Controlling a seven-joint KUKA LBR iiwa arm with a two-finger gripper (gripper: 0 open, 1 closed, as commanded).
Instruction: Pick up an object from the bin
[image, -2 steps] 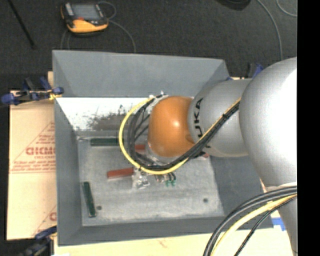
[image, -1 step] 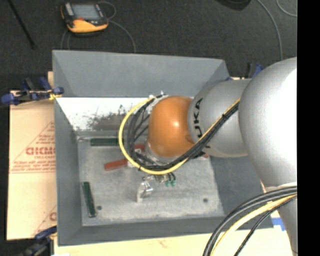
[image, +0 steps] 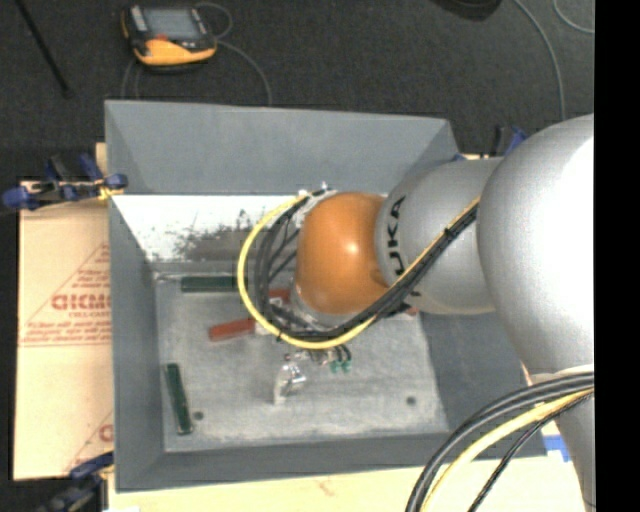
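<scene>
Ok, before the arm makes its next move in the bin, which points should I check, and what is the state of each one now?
1. Gripper is inside the bin, low over the middle of the floor: ok.
2. Gripper already holds something: cannot tell.
3. A thing lies directly under the gripper: cannot tell; the arm's orange cover hides much of that area.
4. Red elongated thing lies free on the floor, left of the gripper and apart from it: ok.
5. Dark green bar by the left wall is well away from the gripper: ok.

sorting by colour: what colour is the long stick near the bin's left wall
Dark green; the stick shows best in the camera view.
</scene>
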